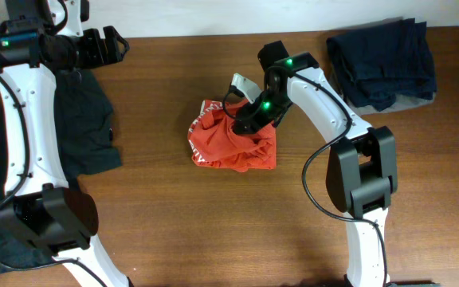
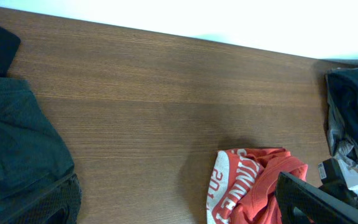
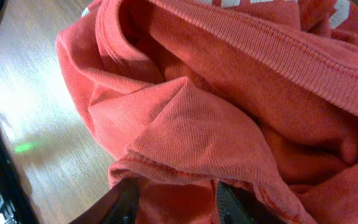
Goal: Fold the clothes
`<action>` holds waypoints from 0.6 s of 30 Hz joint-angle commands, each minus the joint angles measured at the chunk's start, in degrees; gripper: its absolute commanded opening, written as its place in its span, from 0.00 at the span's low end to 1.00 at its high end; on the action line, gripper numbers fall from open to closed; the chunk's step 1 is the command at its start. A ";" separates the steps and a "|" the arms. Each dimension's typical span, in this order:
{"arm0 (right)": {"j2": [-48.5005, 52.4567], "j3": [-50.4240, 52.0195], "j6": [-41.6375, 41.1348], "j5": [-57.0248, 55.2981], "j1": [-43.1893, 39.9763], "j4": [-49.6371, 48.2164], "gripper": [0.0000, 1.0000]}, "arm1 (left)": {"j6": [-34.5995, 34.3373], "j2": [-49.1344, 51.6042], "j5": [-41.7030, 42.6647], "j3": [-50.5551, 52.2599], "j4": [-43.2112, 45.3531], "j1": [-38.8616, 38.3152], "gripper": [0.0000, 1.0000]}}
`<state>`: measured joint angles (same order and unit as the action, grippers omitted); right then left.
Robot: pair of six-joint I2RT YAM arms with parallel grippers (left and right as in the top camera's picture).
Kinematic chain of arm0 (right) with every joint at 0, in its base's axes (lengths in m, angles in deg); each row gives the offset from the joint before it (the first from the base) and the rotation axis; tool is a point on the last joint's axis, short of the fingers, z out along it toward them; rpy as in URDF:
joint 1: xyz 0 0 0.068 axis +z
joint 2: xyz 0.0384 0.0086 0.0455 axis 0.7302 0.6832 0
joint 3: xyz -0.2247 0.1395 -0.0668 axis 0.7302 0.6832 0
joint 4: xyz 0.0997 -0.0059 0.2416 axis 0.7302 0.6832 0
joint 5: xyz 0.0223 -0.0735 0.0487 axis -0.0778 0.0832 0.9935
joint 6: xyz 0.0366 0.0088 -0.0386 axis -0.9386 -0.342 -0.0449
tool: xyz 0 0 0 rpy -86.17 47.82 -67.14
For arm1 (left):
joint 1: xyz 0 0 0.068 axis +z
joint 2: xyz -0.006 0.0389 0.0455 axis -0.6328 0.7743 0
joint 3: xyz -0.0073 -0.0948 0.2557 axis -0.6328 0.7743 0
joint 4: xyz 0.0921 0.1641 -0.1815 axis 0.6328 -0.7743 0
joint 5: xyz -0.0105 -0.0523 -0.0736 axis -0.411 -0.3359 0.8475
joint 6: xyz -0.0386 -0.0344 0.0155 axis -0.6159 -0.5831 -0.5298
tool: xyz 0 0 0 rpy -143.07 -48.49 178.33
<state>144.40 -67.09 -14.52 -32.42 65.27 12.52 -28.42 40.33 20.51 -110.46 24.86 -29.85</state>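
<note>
The orange-red T-shirt (image 1: 231, 143) lies crumpled on the table (image 1: 213, 231), directly beneath the right gripper (image 3: 179, 200) and well apart from the left gripper (image 1: 118, 45), which stands fully open and empty. The right gripper is part-way open, its fingers (image 3: 124, 202) either side of a fold, pressing into the cloth rather than clearly pinching it.

The shirt is a rounded bundle with no real long axis. Its white lettering (image 2: 229, 186) curls round the edge away from the right gripper, and which way the neck points cannot be told.

The likely trouble: closing here would probably catch several layers at once, lifting the whole wad instead of one edge. It would then stay bunched, or drag across the table towards the dark garment (image 1: 381, 64) beyond.
</note>
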 commanded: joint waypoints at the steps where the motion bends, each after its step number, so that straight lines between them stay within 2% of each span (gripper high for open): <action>1: -2.43 -3.41 0.66 -0.33 0.00 -0.24 0.53 | 0.98 -1.57 0.98 -0.50 -0.22 0.02 0.99; 4: -2.43 -5.38 0.68 -0.33 0.11 -0.24 0.59 | 0.98 -1.53 0.98 -0.50 -0.22 0.02 0.99; 11: -2.43 -6.32 0.66 -0.33 0.17 0.63 0.60 | 0.98 -1.53 -0.04 -0.46 -0.22 -0.02 0.99; 15: -2.05 -6.29 0.68 -0.37 1.33 3.06 0.57 | 0.98 -1.53 -0.04 -0.46 -0.22 -0.02 0.99; 18: -1.31 -6.27 0.66 -0.61 3.15 4.66 0.49 | 0.96 -1.53 -0.04 -0.46 -0.24 -0.02 0.99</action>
<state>144.40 -72.30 -14.47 -32.57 65.95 16.19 -28.42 40.33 20.45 -110.46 24.70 -29.85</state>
